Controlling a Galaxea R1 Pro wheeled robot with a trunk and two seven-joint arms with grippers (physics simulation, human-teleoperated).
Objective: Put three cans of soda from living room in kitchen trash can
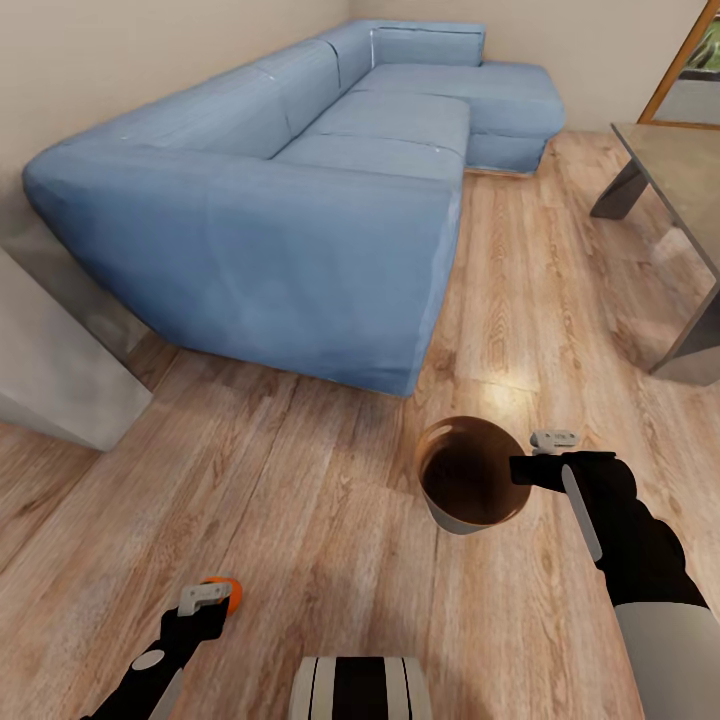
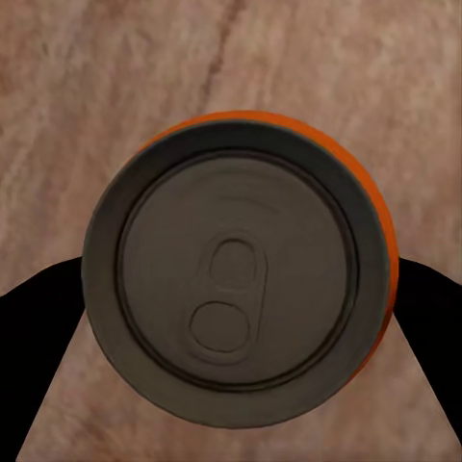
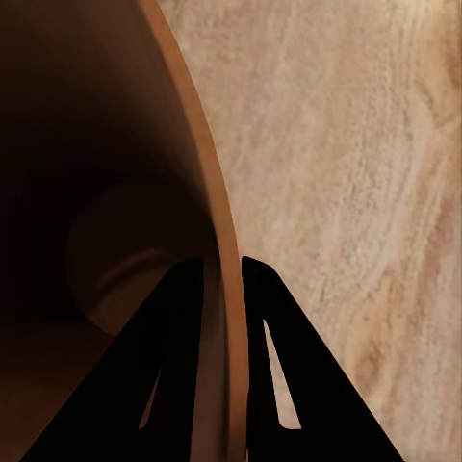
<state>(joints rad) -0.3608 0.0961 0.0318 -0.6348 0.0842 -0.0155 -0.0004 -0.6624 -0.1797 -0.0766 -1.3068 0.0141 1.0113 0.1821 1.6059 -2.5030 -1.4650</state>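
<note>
We stand in the living room, on a wood floor [image 1: 300,500] of light brown planks. A blue corner sofa [image 1: 300,180] takes the upper left and the middle of the head view. A grey low table [image 1: 680,190] is at the right edge of the frame, and a grey block [image 1: 50,360] is at the left edge. In the upper right corner we see a piece of a wood-framed door [image 1: 690,60].

The tash can [image 1: 470,480] is in the lower middle right of the head view. It is round, glossy brown inside and pale outside. Our right gripper [image 1: 520,468] pinches its rim: in the right wrist view one finger [image 3: 178,366] is inside the wall and the other outside, pressed on it.

An orange can of soda [image 1: 232,594] is at the lower left, between the fingers of our left gripper [image 1: 215,598]. The left wrist view shows its grey top [image 2: 231,279] with the pull tab, dark fingers at both sides touching it.
</note>
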